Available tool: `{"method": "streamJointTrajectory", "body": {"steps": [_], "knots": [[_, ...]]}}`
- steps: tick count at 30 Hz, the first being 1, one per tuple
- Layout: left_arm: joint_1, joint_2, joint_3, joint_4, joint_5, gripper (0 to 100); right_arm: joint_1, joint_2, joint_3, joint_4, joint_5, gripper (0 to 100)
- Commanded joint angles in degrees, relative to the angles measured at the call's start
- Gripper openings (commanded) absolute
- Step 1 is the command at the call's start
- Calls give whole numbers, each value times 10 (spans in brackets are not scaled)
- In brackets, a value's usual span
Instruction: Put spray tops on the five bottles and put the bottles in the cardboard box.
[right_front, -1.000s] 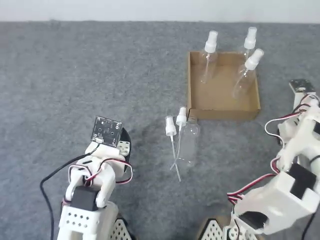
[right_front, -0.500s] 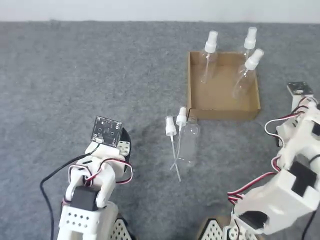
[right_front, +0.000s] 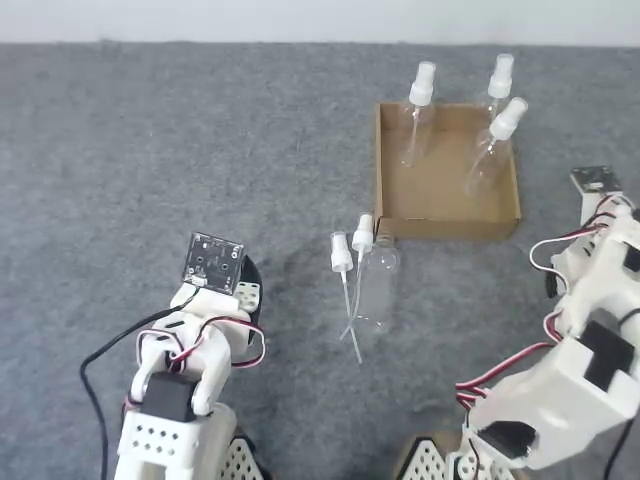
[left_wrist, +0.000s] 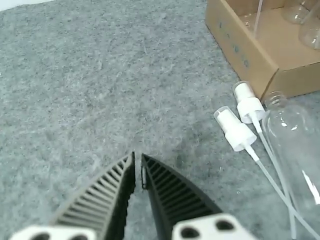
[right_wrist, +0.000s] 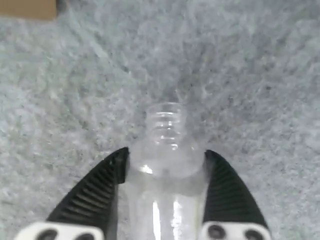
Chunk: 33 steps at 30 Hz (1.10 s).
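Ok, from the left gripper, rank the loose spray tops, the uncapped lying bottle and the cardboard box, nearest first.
1. Loose spray tops, on the carpet ahead.
2. Uncapped bottle, lying just past them.
3. Cardboard box, farthest back.

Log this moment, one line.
left hand: shut, empty | right hand: holds uncapped bottle | box: three capped bottles | loose tops: two
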Motion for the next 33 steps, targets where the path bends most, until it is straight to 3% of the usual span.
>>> {"method": "streamJointTrajectory", "body": {"steps": [1,8,12,18,24,33], "knots": [[-3,-3,-44,-5,-31,12,22,-11,-3,0,8,33],[12,65,-131,37,-42,12,32,-13,-4,25,9,28],[49,215,-240,51,-83,13,30,-13,-4,22,9,28],[102,498,-439,78,-71,17,28,-13,-4,22,9,31],[130,738,-575,55,17,148,28,-12,-5,22,9,32],[131,981,-686,-14,101,155,29,-7,-4,22,49,32]]}}
